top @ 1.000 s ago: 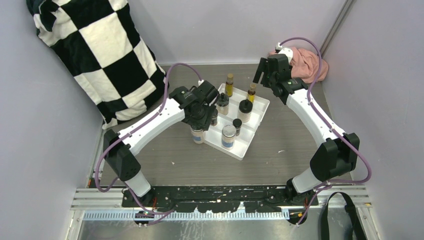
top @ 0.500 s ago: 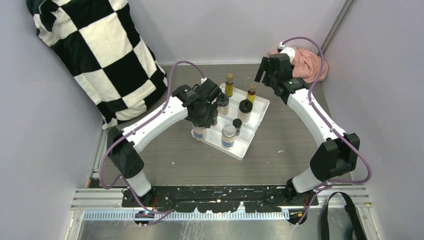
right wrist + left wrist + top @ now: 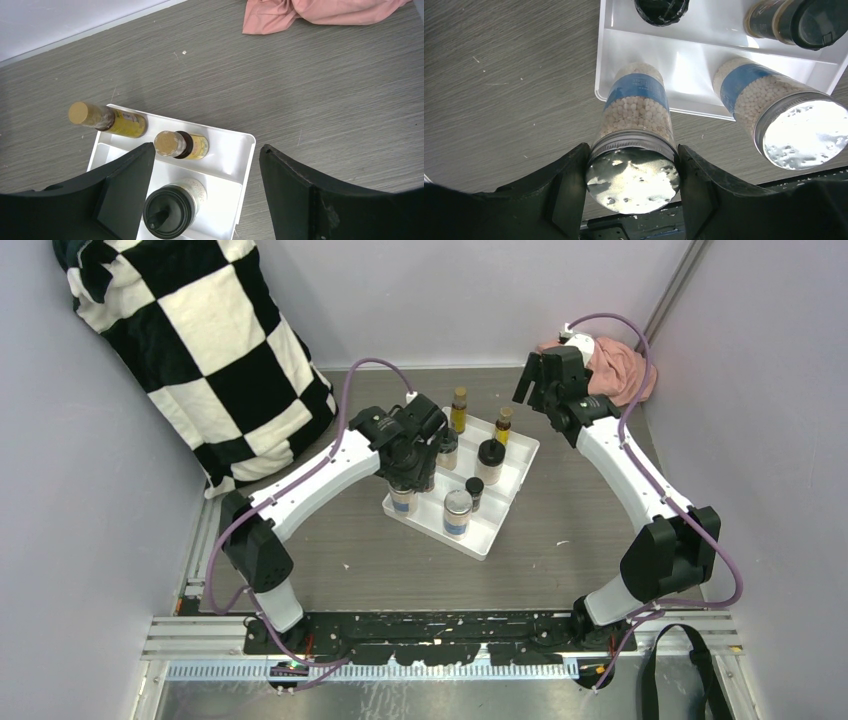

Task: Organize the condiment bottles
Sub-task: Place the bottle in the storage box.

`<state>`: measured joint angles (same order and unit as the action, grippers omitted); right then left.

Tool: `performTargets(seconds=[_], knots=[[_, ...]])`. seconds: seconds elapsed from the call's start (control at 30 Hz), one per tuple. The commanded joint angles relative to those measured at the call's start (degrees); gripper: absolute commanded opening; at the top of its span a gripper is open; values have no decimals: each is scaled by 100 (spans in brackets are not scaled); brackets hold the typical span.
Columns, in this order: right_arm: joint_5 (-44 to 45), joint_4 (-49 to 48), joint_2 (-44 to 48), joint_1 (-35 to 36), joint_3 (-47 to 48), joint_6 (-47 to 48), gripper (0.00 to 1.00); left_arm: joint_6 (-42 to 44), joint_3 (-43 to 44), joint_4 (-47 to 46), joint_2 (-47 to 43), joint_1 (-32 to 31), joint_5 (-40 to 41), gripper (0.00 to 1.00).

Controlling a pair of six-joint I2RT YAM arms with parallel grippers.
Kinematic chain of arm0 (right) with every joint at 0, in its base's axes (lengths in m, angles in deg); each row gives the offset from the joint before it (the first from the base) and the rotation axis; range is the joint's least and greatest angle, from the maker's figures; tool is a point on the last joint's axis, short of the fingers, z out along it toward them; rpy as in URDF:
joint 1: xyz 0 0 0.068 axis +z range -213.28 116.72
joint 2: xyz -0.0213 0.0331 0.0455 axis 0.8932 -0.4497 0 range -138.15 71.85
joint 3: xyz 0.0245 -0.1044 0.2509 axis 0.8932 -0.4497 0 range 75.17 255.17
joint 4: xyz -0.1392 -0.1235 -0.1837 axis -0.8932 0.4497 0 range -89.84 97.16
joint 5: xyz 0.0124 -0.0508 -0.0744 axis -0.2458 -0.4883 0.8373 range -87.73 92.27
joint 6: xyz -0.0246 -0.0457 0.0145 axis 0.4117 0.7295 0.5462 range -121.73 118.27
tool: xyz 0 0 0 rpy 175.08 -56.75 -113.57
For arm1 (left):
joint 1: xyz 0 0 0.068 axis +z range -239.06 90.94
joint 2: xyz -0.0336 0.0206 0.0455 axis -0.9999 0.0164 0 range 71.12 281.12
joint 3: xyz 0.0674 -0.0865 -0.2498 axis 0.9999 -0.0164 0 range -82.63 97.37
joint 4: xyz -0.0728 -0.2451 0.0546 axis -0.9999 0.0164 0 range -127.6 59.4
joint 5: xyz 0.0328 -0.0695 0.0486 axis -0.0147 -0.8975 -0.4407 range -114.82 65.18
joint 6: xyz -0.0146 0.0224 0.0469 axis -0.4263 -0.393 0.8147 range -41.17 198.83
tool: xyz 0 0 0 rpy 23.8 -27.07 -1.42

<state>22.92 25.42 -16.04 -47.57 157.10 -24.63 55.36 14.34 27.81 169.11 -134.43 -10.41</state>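
Note:
My left gripper (image 3: 633, 187) is shut on the silver lid of a pale-bead jar with a blue label (image 3: 638, 107); in the top view this jar (image 3: 403, 500) hangs under the gripper (image 3: 406, 478) at the white tray's left corner (image 3: 392, 510). I cannot tell whether its base touches the tray. In the tray stand a second silver-lidded jar (image 3: 457, 512), a small dark bottle (image 3: 474, 490), a black-lidded jar (image 3: 490, 460), another jar (image 3: 447, 447) and two slim yellow bottles (image 3: 459, 410) (image 3: 503, 425). My right gripper (image 3: 205, 152) is open and empty, high above the tray's far end.
A checkered black-and-white cloth (image 3: 200, 340) hangs at the back left. A pink cloth (image 3: 620, 365) lies in the back right corner. Walls close the table on three sides.
My left gripper has carried the blue-label jar slightly to the right, at the tray's left corner. The right arm has barely shifted.

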Motion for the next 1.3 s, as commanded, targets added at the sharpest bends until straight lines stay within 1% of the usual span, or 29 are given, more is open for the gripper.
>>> performTargets(seconds=[0.0, 0.37, 1.0, 1.27], knots=[[172, -266, 200, -60, 4, -57, 82, 113, 225, -277, 14, 28, 99, 0], [118, -335, 118, -154, -23, -83, 82, 186, 191, -466, 173, 54, 91, 0], [98, -375, 101, -189, -94, -90, 82, 177, -216, -826, 194, 107, -135, 0], [131, -398, 106, -202, -98, -88, 82, 176, -253, -889, 267, 107, -189, 0]])
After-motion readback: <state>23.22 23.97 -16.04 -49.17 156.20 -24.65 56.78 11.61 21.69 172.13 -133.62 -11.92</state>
